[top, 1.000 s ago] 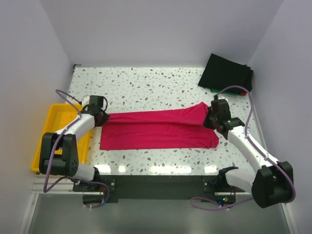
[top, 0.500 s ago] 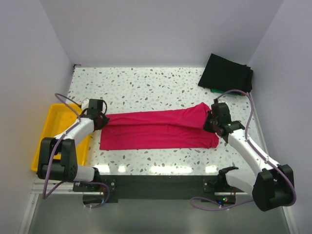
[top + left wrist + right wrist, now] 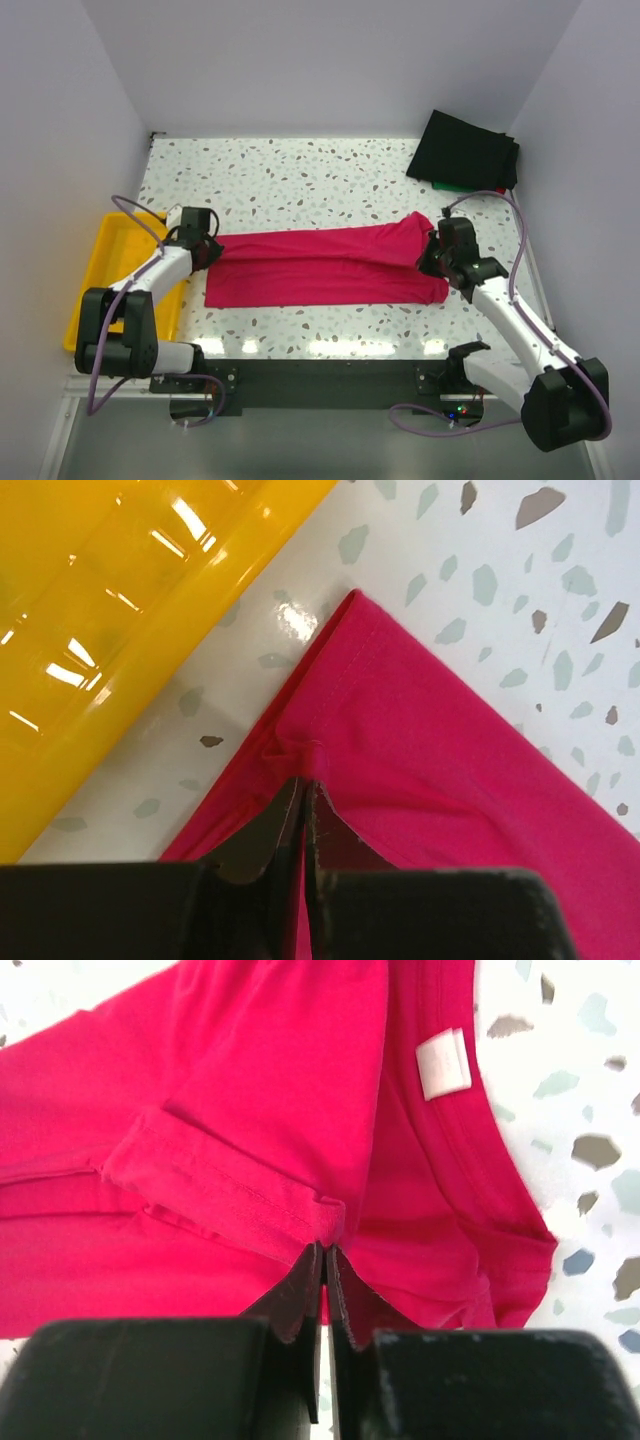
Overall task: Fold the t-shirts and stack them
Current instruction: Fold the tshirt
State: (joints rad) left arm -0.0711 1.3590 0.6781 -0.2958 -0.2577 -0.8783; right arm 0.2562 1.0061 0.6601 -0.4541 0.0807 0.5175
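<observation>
The crimson-pink t-shirt (image 3: 320,265) lies stretched left to right across the middle of the table, its far long edge lifted over its near part. My left gripper (image 3: 208,249) is shut on the shirt's far left corner (image 3: 308,755). My right gripper (image 3: 432,250) is shut on a folded sleeve hem at the shirt's right end (image 3: 330,1228), near the white neck tag (image 3: 443,1063). A stack of folded t-shirts with a black shirt (image 3: 464,150) on top and a green edge (image 3: 455,185) and a red edge (image 3: 492,191) beneath sits at the back right.
A yellow plastic tray (image 3: 100,262) sits at the table's left edge, close to my left gripper; it also shows in the left wrist view (image 3: 110,610). The white speckled table (image 3: 300,175) is walled on three sides.
Both grippers have drawn the shirt's far edge a little toward the near side, still pinching it. The right arm has shifted slightly nearer and to the right.
</observation>
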